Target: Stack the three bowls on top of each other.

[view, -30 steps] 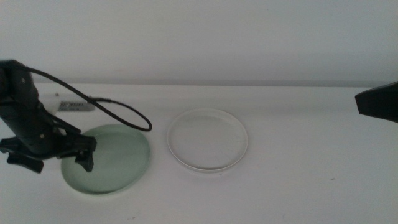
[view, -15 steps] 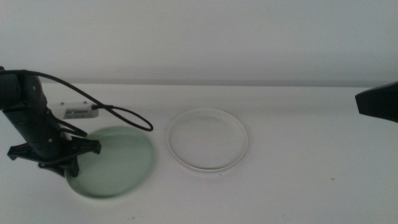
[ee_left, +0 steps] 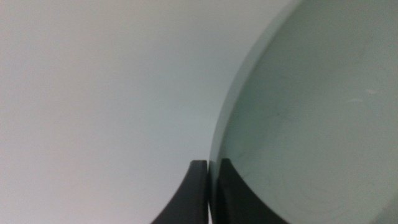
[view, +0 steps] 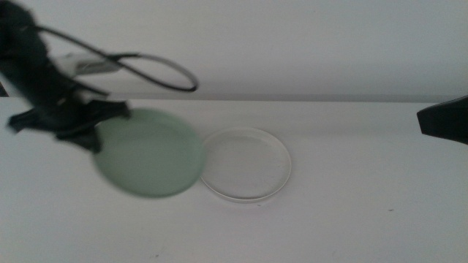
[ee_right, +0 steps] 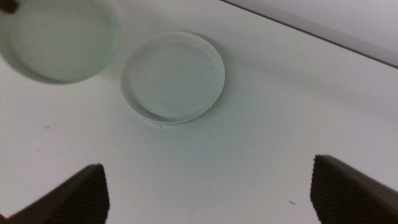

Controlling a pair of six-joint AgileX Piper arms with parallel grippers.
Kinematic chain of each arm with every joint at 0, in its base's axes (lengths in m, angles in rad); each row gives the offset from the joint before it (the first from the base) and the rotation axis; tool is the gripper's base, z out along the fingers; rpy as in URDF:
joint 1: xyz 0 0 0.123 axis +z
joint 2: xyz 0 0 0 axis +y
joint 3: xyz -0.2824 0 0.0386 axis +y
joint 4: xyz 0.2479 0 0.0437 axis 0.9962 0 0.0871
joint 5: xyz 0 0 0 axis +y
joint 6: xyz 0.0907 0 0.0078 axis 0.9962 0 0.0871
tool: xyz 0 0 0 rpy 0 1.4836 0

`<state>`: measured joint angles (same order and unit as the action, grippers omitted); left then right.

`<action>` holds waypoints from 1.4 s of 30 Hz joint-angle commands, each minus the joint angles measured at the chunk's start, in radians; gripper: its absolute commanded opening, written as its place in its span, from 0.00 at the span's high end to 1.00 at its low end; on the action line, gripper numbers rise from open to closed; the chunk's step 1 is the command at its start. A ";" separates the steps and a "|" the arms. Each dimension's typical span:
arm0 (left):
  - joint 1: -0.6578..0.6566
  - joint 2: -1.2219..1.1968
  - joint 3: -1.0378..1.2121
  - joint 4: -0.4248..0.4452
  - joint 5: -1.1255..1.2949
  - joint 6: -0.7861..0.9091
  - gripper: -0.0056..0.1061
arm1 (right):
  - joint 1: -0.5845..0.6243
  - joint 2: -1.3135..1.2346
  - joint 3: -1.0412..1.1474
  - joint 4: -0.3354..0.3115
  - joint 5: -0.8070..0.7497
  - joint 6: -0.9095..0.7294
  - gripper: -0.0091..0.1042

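My left gripper (view: pixel 93 137) is shut on the rim of the pale mint green bowl (view: pixel 150 153) and holds it tilted in the air above the table. In the middle view the bowl's right edge overlaps the left rim of the white bowl (view: pixel 245 164), which lies flat at the table's middle. The left wrist view shows the jaws (ee_left: pixel 208 180) pinching the green bowl's rim (ee_left: pixel 311 124). My right gripper (view: pixel 442 117) waits open at the right edge. Its wrist view (ee_right: pixel 207 168) shows the white bowl (ee_right: pixel 173 78) and the green bowl (ee_right: pixel 59 40).
The white table (view: pixel 351 212) ends at a pale wall behind. The left arm's black cable (view: pixel 157 69) loops above the green bowl.
My left gripper has lifted the green bowl off the table and carried it up and to the right, toward the white bowl. The right gripper has not moved.
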<state>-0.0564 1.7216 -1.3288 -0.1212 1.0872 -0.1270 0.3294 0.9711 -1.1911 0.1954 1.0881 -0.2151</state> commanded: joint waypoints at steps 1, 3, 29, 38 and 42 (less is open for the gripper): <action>-0.080 0.064 -0.104 -0.044 0.035 -0.041 0.96 | 0.001 0.003 -0.002 -0.007 -0.012 -0.001 0.16; -0.130 0.126 -0.181 -0.064 0.056 -0.062 0.96 | 0.001 0.003 -0.002 -0.007 -0.012 -0.001 0.16; -0.243 0.518 -0.570 -0.096 0.133 -0.133 0.96 | 0.001 0.003 -0.002 -0.007 -0.012 -0.001 0.16; -0.243 0.549 -0.570 -0.123 0.154 -0.107 0.80 | 0.001 0.003 -0.002 -0.007 -0.012 -0.001 0.16; -0.243 0.524 -0.571 -0.109 0.198 -0.086 0.56 | 0.001 0.003 -0.002 -0.007 -0.012 -0.001 0.16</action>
<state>-0.2974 2.2683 -1.8933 -0.2323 1.2179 -0.2275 0.3294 0.9711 -1.1911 0.1954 1.0881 -0.2151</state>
